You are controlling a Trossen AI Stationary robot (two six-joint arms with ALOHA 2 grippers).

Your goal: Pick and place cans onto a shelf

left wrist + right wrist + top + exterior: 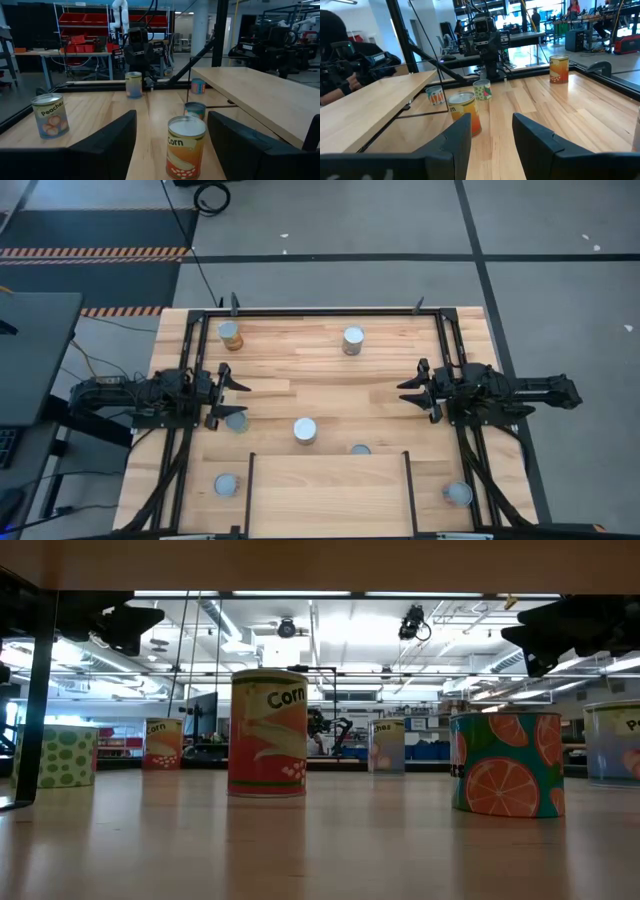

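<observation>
The cans sit scattered over the table and none is on the shelf (330,490) yet, the light board at the bottom centre of the high view. I see seven from above, all upright, long axes vertical.

Going left to right in the high view: my left gripper (236,392) hovers at the left edge, mid-height, fingers spread with nothing between them. Just below its tips stands a green-dotted can (236,421), the closest one to either arm. Up at the upper left is the can with tan-orange sides (230,334), and at the lower left a grey-topped can (227,484) beside the shelf's left rail.

In the middle stands the corn can (305,430), which the left wrist view shows dead ahead between the left fingers (186,146). Above it, near the top centre, is another can (353,340); right of the corn can, the orange-slice can (361,450) stands just by the shelf's far edge.

On the right, my right gripper (407,390) hovers at mid-height, fingers apart but narrower than the left, holding nothing. The last can (458,494) is at the lower right, outside the shelf's right rail.

I judge the dotted can is the left arm's natural first pick: a small shift toward the frame's bottom, then down.
</observation>
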